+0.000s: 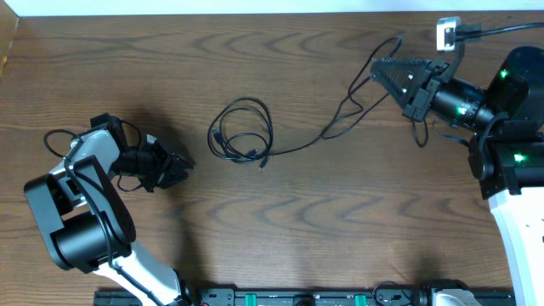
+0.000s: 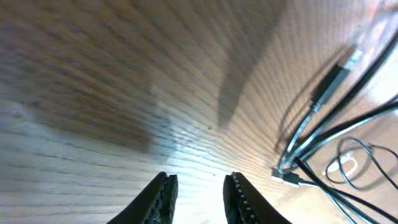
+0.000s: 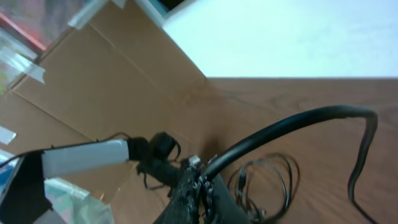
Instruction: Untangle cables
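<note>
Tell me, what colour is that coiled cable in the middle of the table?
The coiled cable is black; the overhead view shows it best.

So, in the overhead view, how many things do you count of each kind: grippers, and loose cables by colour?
Grippers: 2 (left gripper, right gripper)
Loose black cable tangle: 1; its cords overlap, so I cannot count them singly
White cables: 0 visible
Total: 3

text: none legible | labels: none legible | views: all three
</note>
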Robot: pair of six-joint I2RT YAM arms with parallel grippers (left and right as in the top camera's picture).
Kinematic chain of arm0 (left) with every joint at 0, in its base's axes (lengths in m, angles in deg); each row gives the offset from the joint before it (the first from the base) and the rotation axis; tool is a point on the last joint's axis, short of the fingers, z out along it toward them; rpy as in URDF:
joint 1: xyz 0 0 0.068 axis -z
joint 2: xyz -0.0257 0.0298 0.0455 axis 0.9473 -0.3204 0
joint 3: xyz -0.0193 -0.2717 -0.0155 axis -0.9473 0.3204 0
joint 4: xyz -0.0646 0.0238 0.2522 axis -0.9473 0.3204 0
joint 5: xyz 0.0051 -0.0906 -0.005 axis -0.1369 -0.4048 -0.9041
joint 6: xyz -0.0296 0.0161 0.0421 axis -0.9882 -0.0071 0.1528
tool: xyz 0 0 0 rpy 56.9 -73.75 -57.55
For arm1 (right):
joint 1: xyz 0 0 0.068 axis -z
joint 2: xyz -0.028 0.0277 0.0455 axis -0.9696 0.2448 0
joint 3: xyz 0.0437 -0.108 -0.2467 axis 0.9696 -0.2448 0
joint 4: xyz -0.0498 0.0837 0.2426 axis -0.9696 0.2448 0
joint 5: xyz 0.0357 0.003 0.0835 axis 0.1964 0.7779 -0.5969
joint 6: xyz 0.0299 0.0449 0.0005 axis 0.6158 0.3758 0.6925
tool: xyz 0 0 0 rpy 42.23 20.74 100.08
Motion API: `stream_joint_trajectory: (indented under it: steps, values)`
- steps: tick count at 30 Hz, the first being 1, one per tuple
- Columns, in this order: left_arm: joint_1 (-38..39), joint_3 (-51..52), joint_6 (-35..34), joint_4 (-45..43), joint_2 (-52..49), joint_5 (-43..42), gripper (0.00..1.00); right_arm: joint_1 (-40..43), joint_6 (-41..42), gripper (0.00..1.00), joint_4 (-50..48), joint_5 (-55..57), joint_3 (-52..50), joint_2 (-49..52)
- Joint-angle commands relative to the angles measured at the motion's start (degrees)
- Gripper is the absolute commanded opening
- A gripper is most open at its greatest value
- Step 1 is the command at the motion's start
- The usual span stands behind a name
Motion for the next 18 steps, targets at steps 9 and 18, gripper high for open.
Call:
stream_joint_trajectory:
  steps: [9, 18]
  values:
    - [5.6, -0.9, -2.0, -8.3, 2.3, -5.5, 0.44, 0.2, -5.4, 0.01, 3.5, -0.7, 0.7, -0.6]
    - [19.9, -4.1, -6.3, -16.3, 4.9, 13.3, 0.45, 0.2, -6.2, 0.01, 3.8, -0.7, 0.7, -0.6]
